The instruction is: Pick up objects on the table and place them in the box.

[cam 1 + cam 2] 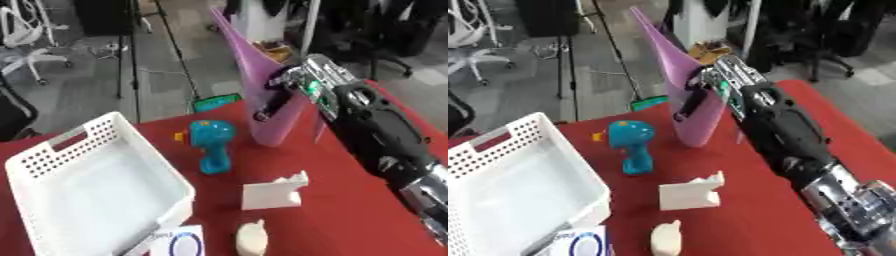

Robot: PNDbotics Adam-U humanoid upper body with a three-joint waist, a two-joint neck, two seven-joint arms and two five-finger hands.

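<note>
A tall purple vase-like piece (255,70) with a pointed top stands upright at the far side of the red table (341,210). My right hand (304,80) reaches in from the right, and its dark fingers (272,106) curl round the piece's middle. I cannot tell whether its base touches the cloth. A blue toy drill (213,145) stands just left of it. Nearer me lie a white notched block (273,192) and a small cream object (252,237). The white perforated basket (87,132) sits at the left. My left hand does not show.
A white card or pack with a blue ring (179,243) lies at the basket's near corner. A green flat object (216,102) sticks up at the table's far edge. Office chairs and stands fill the floor beyond.
</note>
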